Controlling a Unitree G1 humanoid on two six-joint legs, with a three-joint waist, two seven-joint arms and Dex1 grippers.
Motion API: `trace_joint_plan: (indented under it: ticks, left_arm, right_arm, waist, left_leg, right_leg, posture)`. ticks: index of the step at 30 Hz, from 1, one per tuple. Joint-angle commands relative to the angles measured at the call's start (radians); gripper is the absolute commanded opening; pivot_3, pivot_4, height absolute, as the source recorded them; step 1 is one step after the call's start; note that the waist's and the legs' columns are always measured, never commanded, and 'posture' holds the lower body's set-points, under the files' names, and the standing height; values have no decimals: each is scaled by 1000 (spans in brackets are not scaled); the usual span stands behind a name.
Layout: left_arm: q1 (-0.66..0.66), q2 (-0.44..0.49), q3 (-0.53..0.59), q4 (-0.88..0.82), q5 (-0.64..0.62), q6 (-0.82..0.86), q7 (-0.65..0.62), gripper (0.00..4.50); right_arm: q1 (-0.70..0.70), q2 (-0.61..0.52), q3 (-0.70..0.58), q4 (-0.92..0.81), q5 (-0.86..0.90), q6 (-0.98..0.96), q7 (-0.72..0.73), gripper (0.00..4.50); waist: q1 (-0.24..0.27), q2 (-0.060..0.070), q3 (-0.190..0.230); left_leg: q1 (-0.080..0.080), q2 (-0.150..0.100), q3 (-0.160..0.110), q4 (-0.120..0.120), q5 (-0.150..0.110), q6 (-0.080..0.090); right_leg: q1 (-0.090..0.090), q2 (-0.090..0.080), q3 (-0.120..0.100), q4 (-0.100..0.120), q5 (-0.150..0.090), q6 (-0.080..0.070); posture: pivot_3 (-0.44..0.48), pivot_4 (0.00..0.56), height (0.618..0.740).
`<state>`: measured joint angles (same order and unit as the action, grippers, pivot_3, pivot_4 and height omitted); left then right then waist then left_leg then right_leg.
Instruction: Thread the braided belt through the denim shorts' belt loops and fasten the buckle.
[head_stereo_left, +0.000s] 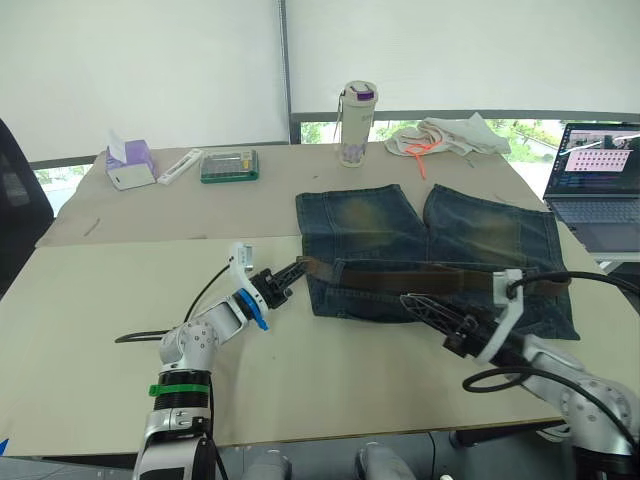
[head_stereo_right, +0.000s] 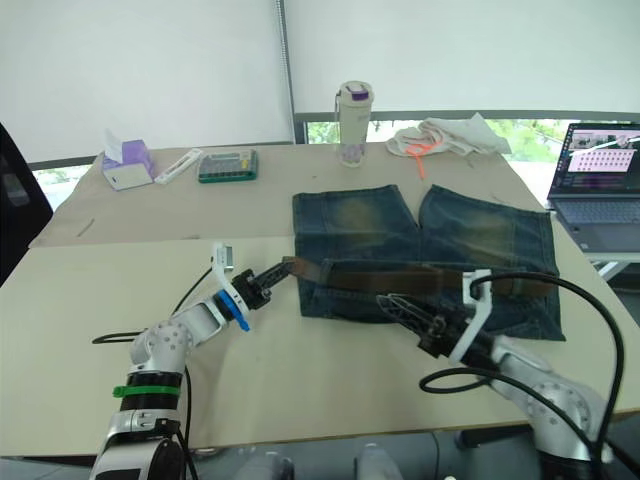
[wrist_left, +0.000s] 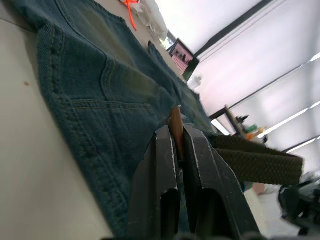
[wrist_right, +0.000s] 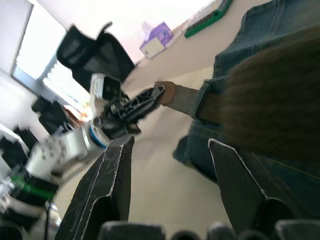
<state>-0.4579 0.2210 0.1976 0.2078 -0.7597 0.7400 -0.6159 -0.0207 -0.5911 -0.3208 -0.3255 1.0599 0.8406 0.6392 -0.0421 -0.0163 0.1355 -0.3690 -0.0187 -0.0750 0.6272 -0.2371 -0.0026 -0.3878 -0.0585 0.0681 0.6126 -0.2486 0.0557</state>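
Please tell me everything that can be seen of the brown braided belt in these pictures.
The long dark brown braided belt looks like woven textured fabric with a smooth tan tip. It lies flat along the waistband of the faded blue denim shorts on the table, passing under at least one blue denim belt loop. Its tip sticks out past the shorts' edge, where the left tool pinches it. The open right tool hovers beside it.

Left claw (wrist_left: 179, 145) pinching braided belt (wrist_left: 252, 162) tip
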Motion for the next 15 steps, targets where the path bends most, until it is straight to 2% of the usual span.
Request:
trace_joint_plan:
  ticks: [1, 8, 11, 15]
  left_arm:
    - [-11, 67, 9, -3, 56, -62, -37, 0]
    - [-38, 143, 53, 88, 153, -200, -11, 0]
    - [-43, 141, 79, 106, 175, -257, 17, 0]
    - [-55, 122, 125, 124, 196, -345, 86, 0]
  right_arm:
    - [9, -65, -110, 76, -65, -89, 62, 2678]
    - [10, -168, -224, 285, -179, -185, 133, 2678]
    - [7, -193, -246, 319, -203, -201, 156, 2678]
    - [-33, -202, -251, 390, -300, -283, 114, 2678]
  waist:
    - [3, 0, 0]
    - [28, 0, 0]
    - [29, -1, 0]
    - [28, -1, 1]
  left_leg:
    - [0, 0, 0, 0, 0, 0]
    - [0, -1, 1, 1, 0, 0]
    - [0, -1, 1, 1, 0, 0]
    - [0, -1, 1, 1, 0, 0]
  right_leg:
    - [0, 0, 0, 0, 0, 0]
    - [0, -2, 1, -1, 4, -6]
    - [0, -2, 1, -1, 4, -6]
    - [0, -2, 1, -1, 4, -6]
  posture:
    - [0, 150, 740]
    - [0, 150, 740]
    - [0, 150, 740]
    - [0, 150, 740]
